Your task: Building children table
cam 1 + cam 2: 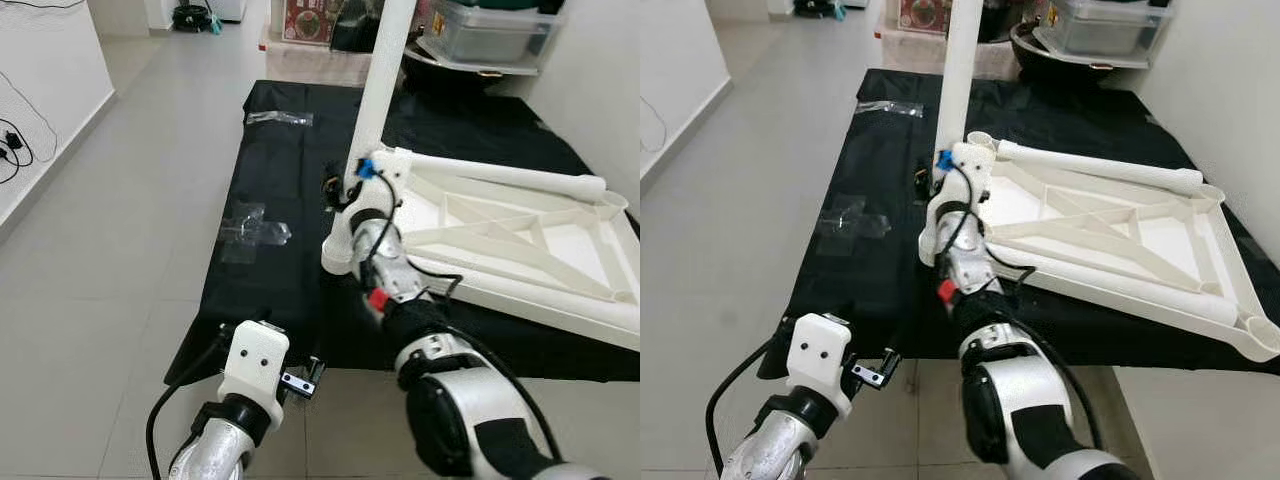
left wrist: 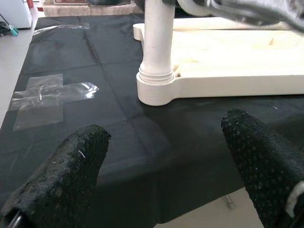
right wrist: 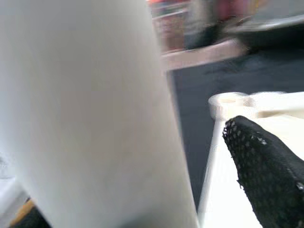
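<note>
A white child's table top [image 1: 575,245] lies upside down on a black cloth [image 1: 280,270]. One white leg [image 1: 385,70] stands upright in its near left corner socket [image 2: 156,92]. My right gripper [image 1: 345,192] is open around this leg low down; a black finger [image 3: 261,161] stands clear of its side. Two more white legs [image 1: 1095,172] lie across the table top. My left gripper [image 2: 166,127] hovers open just above the cloth's near edge, facing the socket, with nothing between its fingers.
Strips of clear tape are stuck to the cloth left of the table, with another [image 1: 280,118] farther back. Storage boxes [image 1: 490,35] and clutter stand behind the cloth. A white wall with cables [image 1: 15,145] runs along the left of the tiled floor [image 1: 110,300].
</note>
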